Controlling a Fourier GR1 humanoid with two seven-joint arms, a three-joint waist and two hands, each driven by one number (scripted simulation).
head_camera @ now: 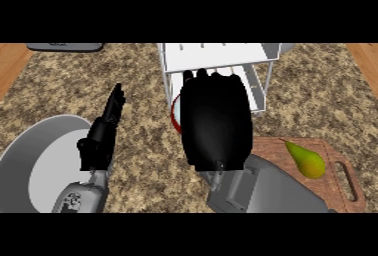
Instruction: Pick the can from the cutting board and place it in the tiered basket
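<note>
At centre frame, the robot's right hand (214,122) hangs back-up over the granite counter (140,80), its fingertips reaching the front edge of the white wire tiered basket (251,55) at upper centre. Only a thin red-and-white curved sliver of the can (175,114) shows, peeking out at the hand's left edge, beneath the palm and just in front of the basket; the fingers curl down around it, hiding the rest. The can is off the wooden cutting board (343,192) in the lower right, where a green pear (307,159) lies alone. At left, the left hand (103,132) stands edge-on with straight fingers pointing toward the top of the frame, above the rim of a large grey bowl or pan in the lower left. A dark grey object (65,46) sits at the upper left edge.
</note>
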